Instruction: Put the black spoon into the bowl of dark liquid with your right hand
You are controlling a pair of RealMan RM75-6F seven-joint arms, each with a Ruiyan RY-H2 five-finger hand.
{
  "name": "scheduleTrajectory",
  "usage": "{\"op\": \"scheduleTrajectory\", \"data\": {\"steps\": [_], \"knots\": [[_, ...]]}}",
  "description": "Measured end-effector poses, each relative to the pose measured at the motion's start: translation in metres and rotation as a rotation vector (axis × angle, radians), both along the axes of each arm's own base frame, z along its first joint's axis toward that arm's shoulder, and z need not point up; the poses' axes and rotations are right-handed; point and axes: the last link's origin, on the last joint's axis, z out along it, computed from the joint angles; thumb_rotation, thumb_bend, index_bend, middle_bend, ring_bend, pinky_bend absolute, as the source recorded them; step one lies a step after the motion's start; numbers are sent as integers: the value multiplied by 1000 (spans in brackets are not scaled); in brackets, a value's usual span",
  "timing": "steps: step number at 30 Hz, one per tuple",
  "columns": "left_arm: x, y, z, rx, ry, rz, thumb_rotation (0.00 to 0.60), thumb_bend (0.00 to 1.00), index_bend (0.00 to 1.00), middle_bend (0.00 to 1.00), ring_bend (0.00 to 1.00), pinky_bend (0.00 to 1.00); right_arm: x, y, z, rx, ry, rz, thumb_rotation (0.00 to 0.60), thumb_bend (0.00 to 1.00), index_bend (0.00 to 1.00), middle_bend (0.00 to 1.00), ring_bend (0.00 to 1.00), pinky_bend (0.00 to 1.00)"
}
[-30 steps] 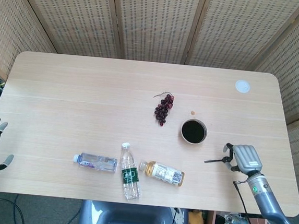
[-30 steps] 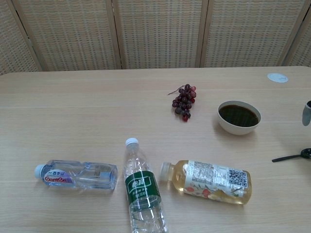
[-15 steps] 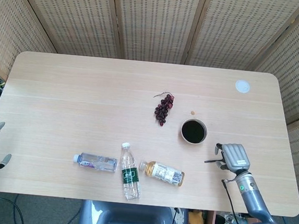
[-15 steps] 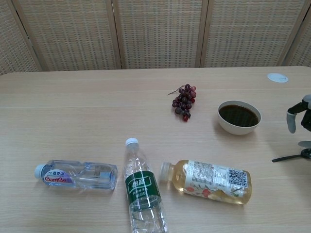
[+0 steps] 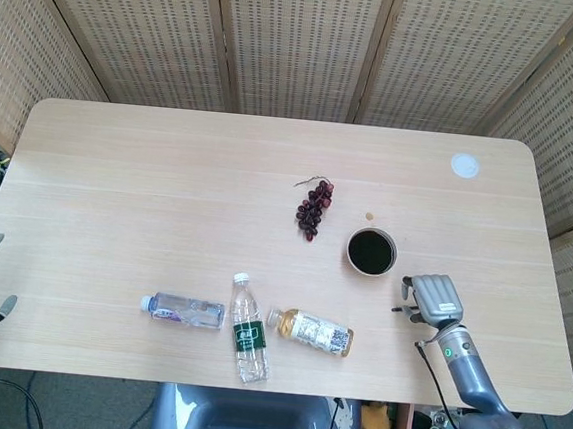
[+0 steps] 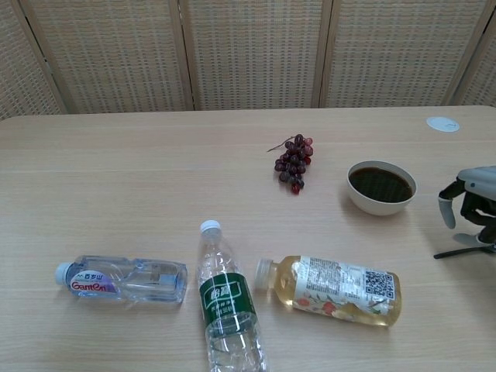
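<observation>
Right robot hand point(image 6: 470, 203) shifted left over black spoon point(image 6: 456, 252), fingers curled down, grip unclear

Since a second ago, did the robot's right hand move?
Yes. In the head view the right hand has slid left over the black spoon, ending nearer the white bowl of dark liquid, which stayed put.

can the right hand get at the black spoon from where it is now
Probably yes: the right hand hangs right over the black spoon lying on the table, fingers curled down toward it, with nothing between them. A grip isn't visible yet.
</observation>
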Motion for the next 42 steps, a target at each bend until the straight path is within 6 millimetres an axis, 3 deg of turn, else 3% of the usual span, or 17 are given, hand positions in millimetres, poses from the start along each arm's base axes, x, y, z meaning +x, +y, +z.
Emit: {"op": "scheduleTrajectory", "data": {"steps": [19, 42], "knots": [[0, 0, -1, -8, -4, -3, 600, 288, 18, 0, 0, 0, -5, 2, -10, 30, 39, -8, 600, 537, 568, 980, 995, 1000], [-3, -3, -1, -16, -10, 13, 600, 289, 17, 0, 0, 0, -12, -1, -18, 35, 83, -13, 600, 480, 542, 980, 995, 1000]]}}
